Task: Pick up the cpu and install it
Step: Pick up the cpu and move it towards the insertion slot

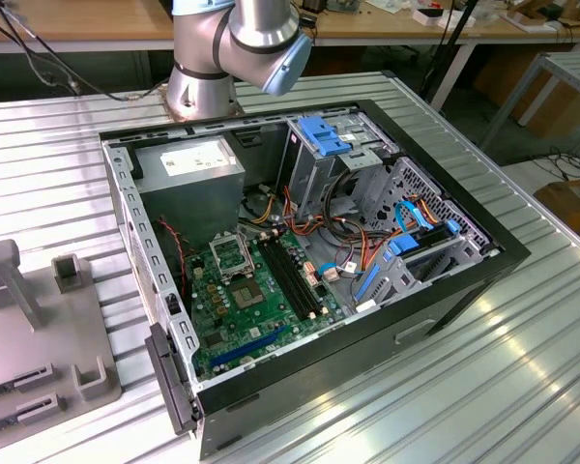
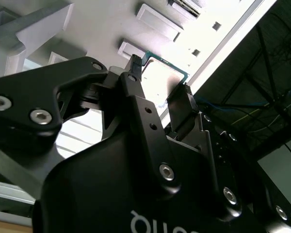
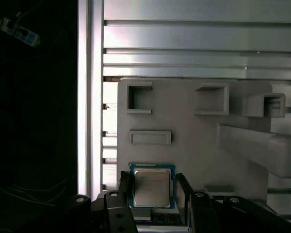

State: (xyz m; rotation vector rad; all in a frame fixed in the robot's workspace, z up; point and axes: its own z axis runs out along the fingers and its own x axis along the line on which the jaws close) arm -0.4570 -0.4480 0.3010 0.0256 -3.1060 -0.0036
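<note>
From where I stand, the gripper is drawn in narrow, to just the width of the cpu. The chip sits squarely between its two black fingers, one against one edge and the other against the opposite edge, so the gripper is clamped on it. The second wrist view looks along the fingers and agrees: the cpu is right out at the tips, one tip over a corner and the other touching the far edge.

Behind the chip is a pale grey fixture. I cannot tell whether the cpu rests on it or hangs just clear of it.

The cpu is a small, flat square. Its top is silver metal with a soft sheen and some faint print, and a thin blue-green rim of board shows around the metal. In the second wrist view the top catches the light and glares nearly white.

Just beyond the fingertips the fixture has a shallow oblong recess. Farther out are two square pockets, and a raised block stands off to one side. Past the fixture run the ribs of the metal bench.

In the exterior view the arm rises behind an open computer case that lies on the bench. Inside it are the green motherboard and its black socket. The grey fixture lies on the bench at the exterior view's left of the case.
</note>
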